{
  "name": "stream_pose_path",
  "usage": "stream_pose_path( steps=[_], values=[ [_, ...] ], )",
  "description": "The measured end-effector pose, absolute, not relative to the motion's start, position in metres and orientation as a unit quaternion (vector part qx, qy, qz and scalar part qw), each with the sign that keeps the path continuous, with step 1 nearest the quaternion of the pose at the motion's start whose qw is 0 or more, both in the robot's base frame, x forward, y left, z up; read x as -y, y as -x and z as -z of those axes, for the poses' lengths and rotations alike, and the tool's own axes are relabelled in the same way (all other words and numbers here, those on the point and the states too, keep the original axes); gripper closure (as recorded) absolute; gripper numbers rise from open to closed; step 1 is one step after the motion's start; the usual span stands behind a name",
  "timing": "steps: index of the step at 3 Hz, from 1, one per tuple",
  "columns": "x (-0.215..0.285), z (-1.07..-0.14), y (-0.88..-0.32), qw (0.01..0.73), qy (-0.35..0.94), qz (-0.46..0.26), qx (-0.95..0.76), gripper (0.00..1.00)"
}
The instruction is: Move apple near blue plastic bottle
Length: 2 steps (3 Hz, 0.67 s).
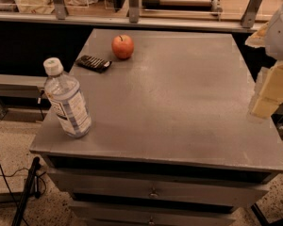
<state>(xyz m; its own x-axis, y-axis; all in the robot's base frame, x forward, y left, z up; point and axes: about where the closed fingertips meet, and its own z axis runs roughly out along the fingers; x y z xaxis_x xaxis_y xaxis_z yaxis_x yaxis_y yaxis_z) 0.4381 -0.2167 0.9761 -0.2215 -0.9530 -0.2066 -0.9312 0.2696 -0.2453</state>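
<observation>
So the apple [123, 46] is sitting ungrabbed at 12 o'clock on the desk [179, 102]; claw [269, 95] is hanging at 3, open. Grab-and-haul to the blue plastic bottle [67, 102] at 8 is being called for.

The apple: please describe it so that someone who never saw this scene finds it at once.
On the grey table with drawers, whose right edge the end effector hangs beside, look to the far side, left of centre. The apple sits there, just right of a flat black object. It is the only round, red-orange thing; the bottle is clear and tall.
</observation>
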Motion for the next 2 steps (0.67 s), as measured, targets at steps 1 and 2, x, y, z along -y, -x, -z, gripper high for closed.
stream_pose_path(
  steps=[1,2],
  values=[
    [0.217,-0.976,-0.438,0.159,0.603,0.034,-0.781,0.0],
    [0.218,-0.985,-0.462,0.194,0.597,0.031,-0.778,0.0]
  ],
)
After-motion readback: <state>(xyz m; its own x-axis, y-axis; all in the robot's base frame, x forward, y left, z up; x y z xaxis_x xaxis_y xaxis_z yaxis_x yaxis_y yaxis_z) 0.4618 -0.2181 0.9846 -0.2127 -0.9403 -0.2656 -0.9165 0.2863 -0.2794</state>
